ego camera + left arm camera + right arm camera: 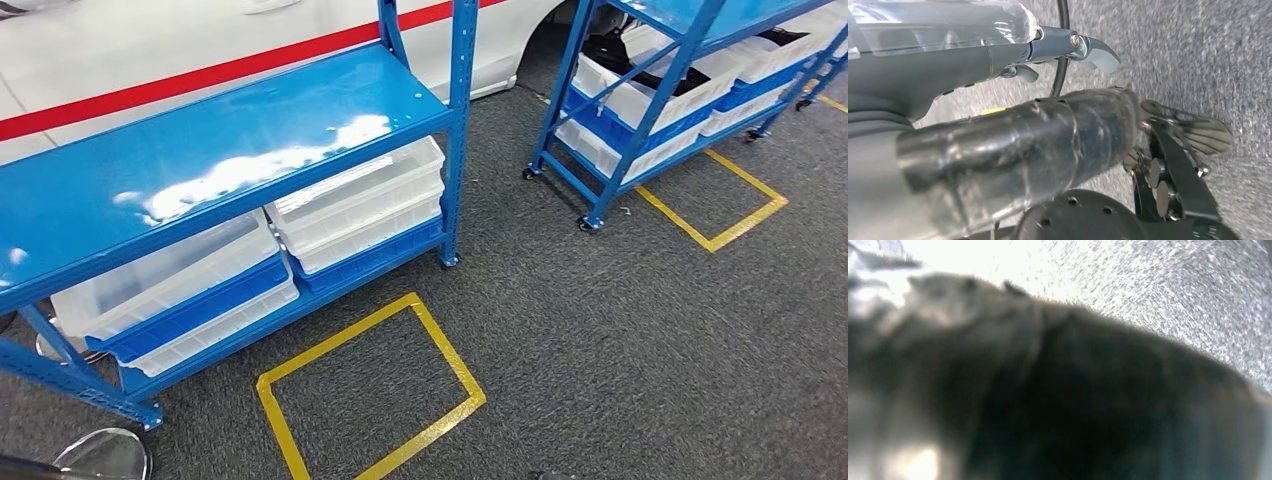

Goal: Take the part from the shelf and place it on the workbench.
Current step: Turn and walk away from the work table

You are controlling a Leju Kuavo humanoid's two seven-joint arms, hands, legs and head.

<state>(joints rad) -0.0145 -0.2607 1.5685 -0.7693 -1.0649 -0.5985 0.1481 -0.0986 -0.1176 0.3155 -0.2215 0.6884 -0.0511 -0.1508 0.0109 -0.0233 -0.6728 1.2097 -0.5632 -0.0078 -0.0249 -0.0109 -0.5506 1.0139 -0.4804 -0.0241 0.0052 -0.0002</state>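
A blue workbench [200, 140] stands at the left with a bare, glossy top. A blue wheeled shelf [650, 110] at the far right carries white bins, and some hold black parts [610, 55]. My left hand [998, 55] hangs over grey carpet, its fingertips [1100, 54] stretched out with nothing in them. In the right wrist view my right hand [1048, 390] is a dark blur close to the lens. Whether it holds anything cannot be made out.
White bins [360, 200] sit on the workbench's lower level. Yellow tape squares [370, 400] mark the carpet in front of the workbench and beside the shelf. A white car with a red stripe [150, 40] stands behind. A round metal base [100, 455] lies at the bottom left.
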